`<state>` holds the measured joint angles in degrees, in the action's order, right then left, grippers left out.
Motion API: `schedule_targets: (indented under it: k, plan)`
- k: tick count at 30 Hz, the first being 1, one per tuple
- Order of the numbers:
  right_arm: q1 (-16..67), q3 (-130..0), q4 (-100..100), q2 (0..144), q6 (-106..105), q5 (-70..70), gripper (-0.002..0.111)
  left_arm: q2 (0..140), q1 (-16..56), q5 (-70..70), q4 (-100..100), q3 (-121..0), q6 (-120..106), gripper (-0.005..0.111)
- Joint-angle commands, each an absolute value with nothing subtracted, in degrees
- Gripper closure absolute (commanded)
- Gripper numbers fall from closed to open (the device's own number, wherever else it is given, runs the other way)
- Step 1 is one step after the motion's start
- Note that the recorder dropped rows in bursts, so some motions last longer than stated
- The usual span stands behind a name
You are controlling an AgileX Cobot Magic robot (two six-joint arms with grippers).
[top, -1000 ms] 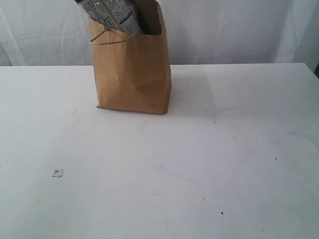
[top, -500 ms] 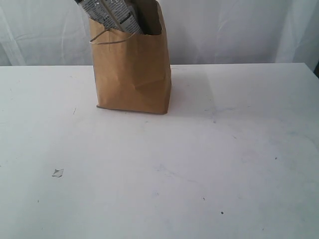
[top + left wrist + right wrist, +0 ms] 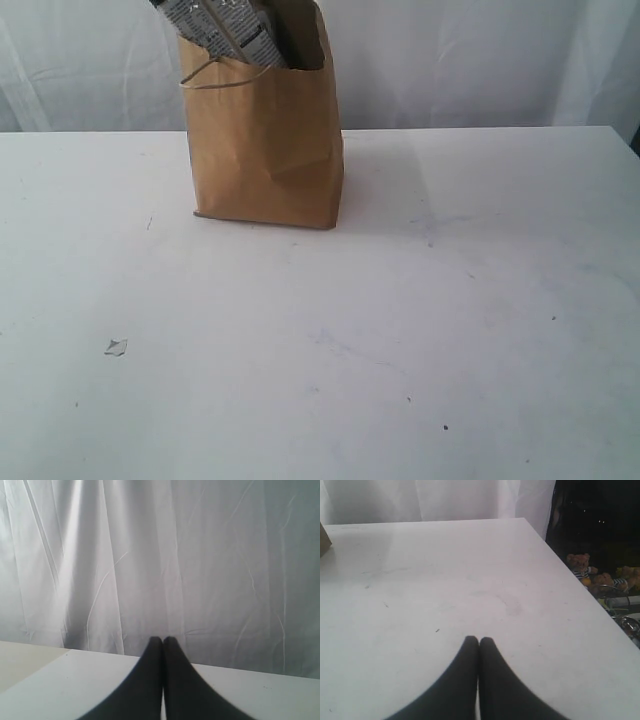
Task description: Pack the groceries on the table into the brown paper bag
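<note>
**A:** What takes up most of the scene?

**B:** The white bench (image 3: 420, 360), scuffed and specked. A white curtain (image 3: 480, 60) hangs behind its far edge.

**A:** Where's the brown paper bag?

**B:** The brown paper bag (image 3: 268, 150) stands upright on the bench near the far edge, left of the middle in the exterior view. Its front is creased and its mouth is open at the top. The right wrist view catches only one corner of it.

**A:** What's in it?

**B:** A long packet (image 3: 218, 25) with dark and pale print leans out of the mouth, tilted to the left. Its upper end is cut off by the picture. The bag's walls hide whatever lies deeper. A paper-cord handle (image 3: 205, 78) droops over the front rim just under the packet.

**A:** And the arms?

**B:** The left gripper (image 3: 163, 641) has its dark fingers pressed together on nothing. It sits above the bench and faces the curtain. The right gripper (image 3: 479, 641) is pressed together the same way, holding nothing, over bare bench and well apart from the bag.

**A:** Anything smaller?

**B:** In the right wrist view, teddy bears (image 3: 580, 565) sit in a dark area beyond the bench's edge. A small pale scrap (image 3: 116, 347) lies on the bench toward the near left, well apart from the bag.
</note>
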<state>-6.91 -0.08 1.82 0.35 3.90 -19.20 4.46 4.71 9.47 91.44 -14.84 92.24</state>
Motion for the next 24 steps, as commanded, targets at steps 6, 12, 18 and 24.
schedule_targets:
  k: [6,12,18,24]
  plan:
    - [-7.3,0.0,1.7,0.0,4.3,-19.2,0.108,4.0,4.7,11.6,91.7,-14.0,92.4,0.107]
    - [-7.3,0.0,1.7,0.0,4.3,-19.2,0.108,3.2,4.9,10.6,89.4,-12.3,93.6,0.107]
    - [-7.3,0.0,1.7,0.0,4.3,-19.2,0.108,2.8,4.9,-0.7,79.9,-19.1,91.6,0.107]
    - [-7.3,0.0,1.7,0.0,4.3,-19.2,0.108,2.8,4.8,1.7,66.7,-25.4,66.6,0.107]
